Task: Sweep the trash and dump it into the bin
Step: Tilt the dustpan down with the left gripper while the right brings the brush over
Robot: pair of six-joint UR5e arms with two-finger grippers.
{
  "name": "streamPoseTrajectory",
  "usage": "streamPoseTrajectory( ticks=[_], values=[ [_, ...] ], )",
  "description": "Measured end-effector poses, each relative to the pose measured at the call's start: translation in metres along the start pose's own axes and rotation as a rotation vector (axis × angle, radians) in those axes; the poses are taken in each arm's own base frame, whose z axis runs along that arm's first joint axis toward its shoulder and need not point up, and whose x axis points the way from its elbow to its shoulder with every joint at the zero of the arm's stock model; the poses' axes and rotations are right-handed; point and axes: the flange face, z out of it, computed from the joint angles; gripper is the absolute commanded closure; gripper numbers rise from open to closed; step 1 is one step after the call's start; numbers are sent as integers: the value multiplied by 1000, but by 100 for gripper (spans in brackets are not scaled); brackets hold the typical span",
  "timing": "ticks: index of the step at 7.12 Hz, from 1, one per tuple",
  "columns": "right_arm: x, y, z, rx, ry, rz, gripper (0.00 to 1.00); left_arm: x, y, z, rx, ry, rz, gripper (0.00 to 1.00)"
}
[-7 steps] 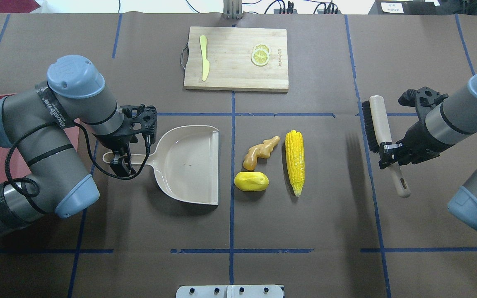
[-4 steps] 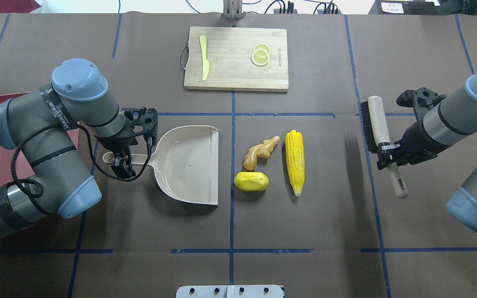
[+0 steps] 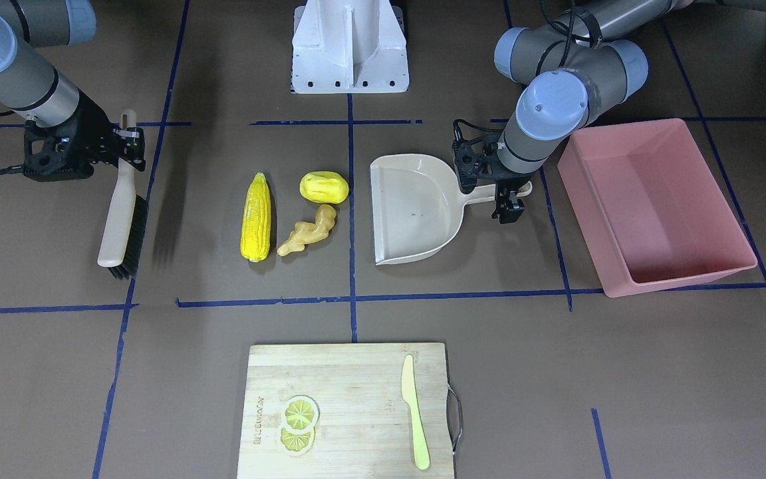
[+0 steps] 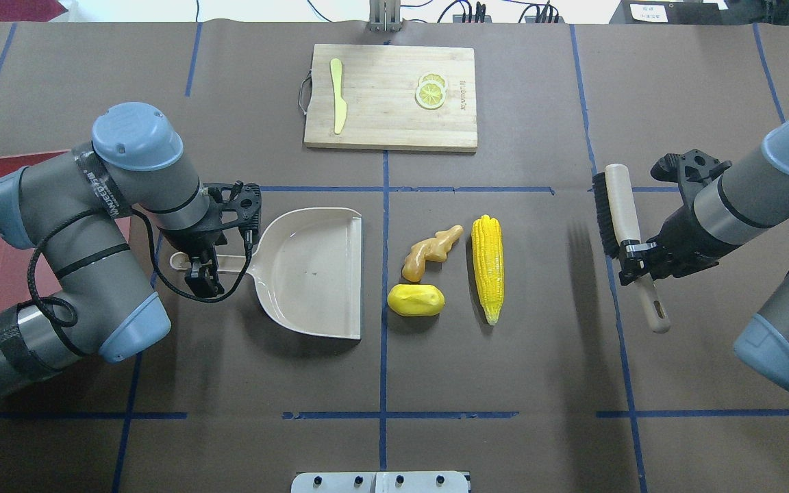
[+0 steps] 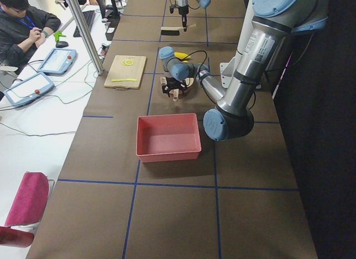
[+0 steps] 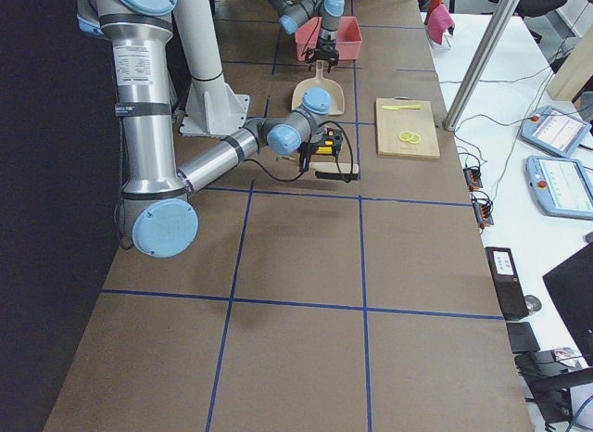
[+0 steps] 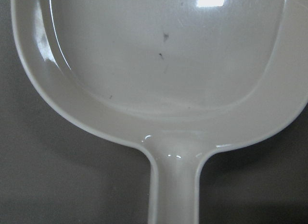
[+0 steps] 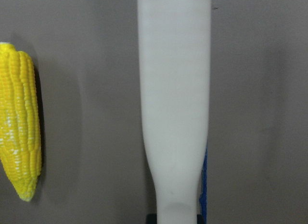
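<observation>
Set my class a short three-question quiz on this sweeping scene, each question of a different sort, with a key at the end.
1. True or false: the ginger root lies between the dustpan and the corn cob.
2. What does the right pincer hold? A the brush; B the dustpan; C nothing.
3. Fill in: the pink bin stands on the robot's ____ side.
Key: 1 true; 2 A; 3 left.
</observation>
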Motion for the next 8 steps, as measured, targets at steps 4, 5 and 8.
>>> streamPoseTrajectory(
  ticks=[4,5,8],
  values=[
    [-3,2,-1,0,-5,3,100,1,-2,5,-15,-5,-1,94],
    [-5,2,-1,0,-6,3,100,-3,-1,4,-38,-43,-3,99],
    [-10,5,1,-5,-9,7,100,-1,-6,-17,-69,-115,0,100]
  ],
)
